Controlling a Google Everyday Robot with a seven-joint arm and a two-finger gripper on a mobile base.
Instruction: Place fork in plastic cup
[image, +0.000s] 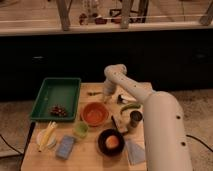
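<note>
The fork (94, 93) is a small thin utensil lying on the wooden table's far side, just behind the orange bowl (95, 114). My gripper (106, 95) hangs at the end of the white arm, low over the table and just right of the fork. The plastic cup (81, 130) is a short pale-green tumbler standing upright in front of and left of the orange bowl, well apart from the gripper.
A green tray (50, 90) with dark fruit sits at the left. A white-handled tool (123, 98), a green vegetable (131, 106) and a dark metal cup (135, 119) lie right of the bowl. A dark bowl (102, 145), a blue sponge (65, 146) and a banana (47, 135) are near the front.
</note>
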